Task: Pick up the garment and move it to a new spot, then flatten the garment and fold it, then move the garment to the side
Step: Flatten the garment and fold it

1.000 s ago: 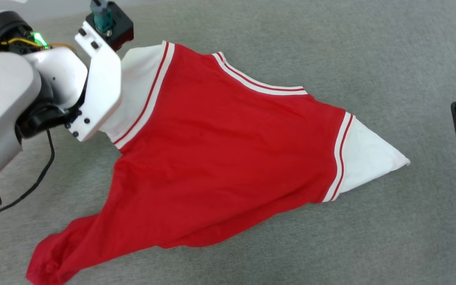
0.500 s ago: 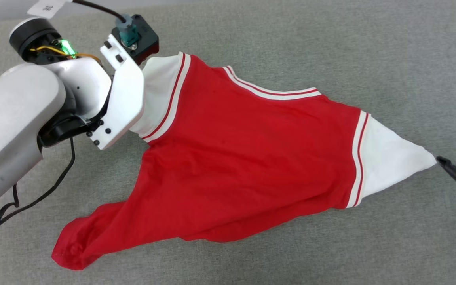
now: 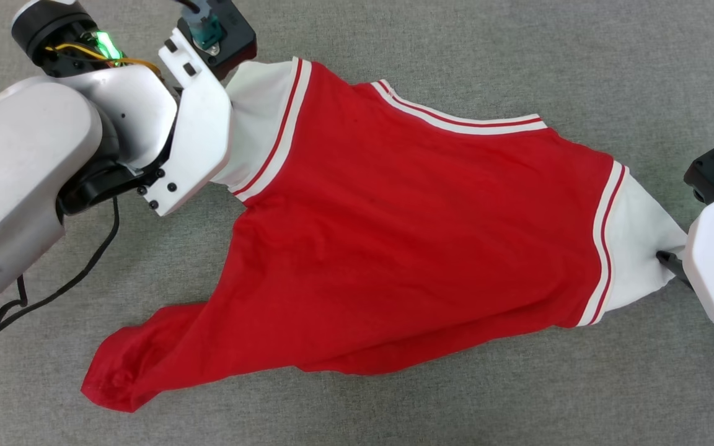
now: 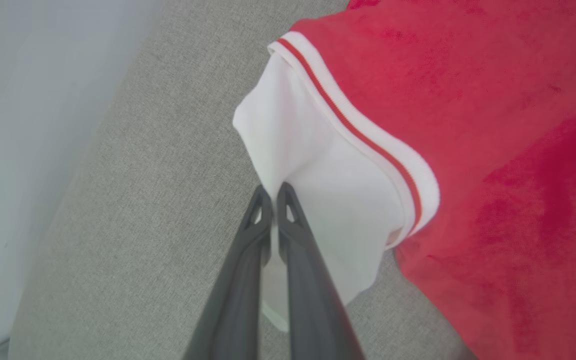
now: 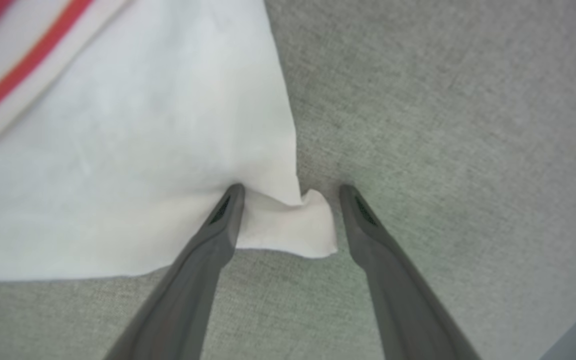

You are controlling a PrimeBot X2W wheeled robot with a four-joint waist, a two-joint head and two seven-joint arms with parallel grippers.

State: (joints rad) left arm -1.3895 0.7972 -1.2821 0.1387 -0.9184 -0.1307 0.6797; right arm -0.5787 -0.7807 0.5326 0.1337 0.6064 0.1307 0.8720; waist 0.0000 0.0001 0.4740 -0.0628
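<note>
The garment (image 3: 406,235), a red jersey with white sleeves and striped trim, lies spread plain side up on the grey surface. In the left wrist view my left gripper (image 4: 273,195) is shut on the edge of the garment's (image 4: 443,125) white sleeve (image 4: 313,180). In the head view the left arm's wrist (image 3: 196,124) covers that sleeve at the upper left. My right gripper (image 5: 290,192) stands open, its fingers (image 5: 218,230) astride the tip of the other white sleeve (image 5: 288,225). That sleeve (image 3: 636,248) shows at the right in the head view, a dark fingertip (image 3: 667,260) touching it.
A grey woven surface (image 3: 518,384) runs under everything. A black cable (image 3: 53,291) hangs from the left arm at the lower left. A pale wall or edge (image 4: 28,125) borders the surface in the left wrist view. The garment's red hem corner (image 3: 109,384) trails toward the front left.
The head camera has shifted, so the whole picture moved. My right gripper has come in from the right to the white sleeve tip. The left gripper keeps its hold.
</note>
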